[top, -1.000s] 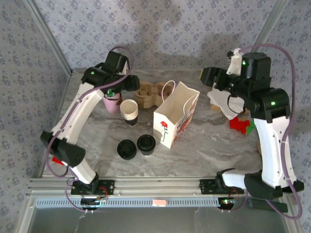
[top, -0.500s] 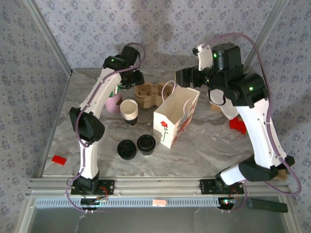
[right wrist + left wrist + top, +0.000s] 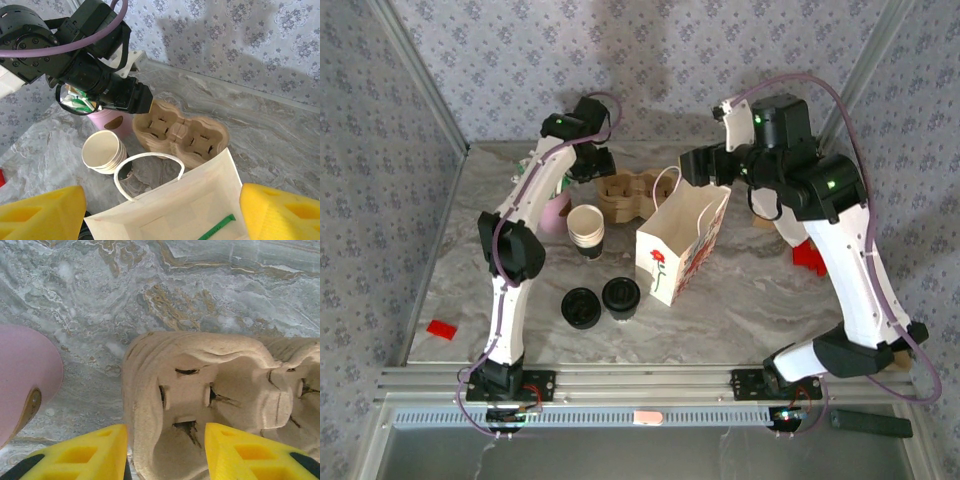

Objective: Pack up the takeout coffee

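Over the last second the left arm has come down over the far side of the tabletop (image 3: 750, 300) and the right one has swung left to the paper bag, and in the last half second the left one has only crept a little closer to the cup carrier. The takeout coffee (image 3: 620, 297) stands untouched on the near middle of the tabletop, just left of the paper bag (image 3: 680, 240) and just right of a low pile of black lids (image 3: 581, 308), well apart from either claw. So the packing proper looks not yet begun: judging by the poses, the step in hand is fetching the pulp cup carrier (image 3: 210, 390) at the far side, beyond the stack of lidless paper cups (image 3: 586, 228) and beside a pink cup (image 3: 25, 375). The left claw (image 3: 165, 450) is spread, its yellow fingers straddling the carrier's end wall and gripping nothing; whether they touch the pulp I cannot tell. Next it would probably need to pinch that wall squarely before lifting. The right claw (image 3: 160, 215) hangs wide apart and empty above the bag's open mouth, likely ready to steady it.
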Available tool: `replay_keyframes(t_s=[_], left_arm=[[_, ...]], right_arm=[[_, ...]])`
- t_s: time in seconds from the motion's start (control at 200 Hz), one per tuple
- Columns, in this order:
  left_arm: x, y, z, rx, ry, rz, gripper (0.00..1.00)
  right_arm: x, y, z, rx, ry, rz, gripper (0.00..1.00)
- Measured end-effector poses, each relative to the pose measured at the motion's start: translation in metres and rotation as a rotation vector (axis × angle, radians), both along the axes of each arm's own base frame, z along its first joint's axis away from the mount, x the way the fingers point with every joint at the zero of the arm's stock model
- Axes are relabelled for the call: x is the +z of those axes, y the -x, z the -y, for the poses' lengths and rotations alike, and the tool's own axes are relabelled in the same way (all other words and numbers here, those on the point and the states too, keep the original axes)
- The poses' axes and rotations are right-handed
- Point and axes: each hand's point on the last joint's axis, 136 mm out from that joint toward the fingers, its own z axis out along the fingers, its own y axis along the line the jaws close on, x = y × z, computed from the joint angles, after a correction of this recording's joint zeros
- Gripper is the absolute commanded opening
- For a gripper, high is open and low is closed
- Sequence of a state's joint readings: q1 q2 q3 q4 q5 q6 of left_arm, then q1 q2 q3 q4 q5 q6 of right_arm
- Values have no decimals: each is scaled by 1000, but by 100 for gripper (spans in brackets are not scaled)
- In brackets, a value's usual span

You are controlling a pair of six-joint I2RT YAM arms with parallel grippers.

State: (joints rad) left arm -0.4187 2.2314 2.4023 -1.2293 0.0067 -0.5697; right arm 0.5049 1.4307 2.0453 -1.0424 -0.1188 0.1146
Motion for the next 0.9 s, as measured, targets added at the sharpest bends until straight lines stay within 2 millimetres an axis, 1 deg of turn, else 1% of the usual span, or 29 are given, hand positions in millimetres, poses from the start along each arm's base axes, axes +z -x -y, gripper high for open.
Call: replay_keyframes(t_s=[0.18, 0.415, 0.58, 0.71, 0.899], left_arm=[[-2, 0, -1, 2, -2, -6, 44], [-17, 6, -3, -1, -16, -49, 42], [-18, 5, -1, -4, -8, -46, 37], [-23, 5, 2, -10, 3, -55, 33], [-25, 5, 0, -5, 4, -60, 31]], right_arm=[[2, 4, 3, -3, -2, 7, 83], [1, 4, 3, -4, -1, 6, 83], [1, 3, 3, -7, 1, 7, 83], [1, 3, 4, -9, 2, 7, 83], [1, 3, 4, -10, 3, 7, 83]])
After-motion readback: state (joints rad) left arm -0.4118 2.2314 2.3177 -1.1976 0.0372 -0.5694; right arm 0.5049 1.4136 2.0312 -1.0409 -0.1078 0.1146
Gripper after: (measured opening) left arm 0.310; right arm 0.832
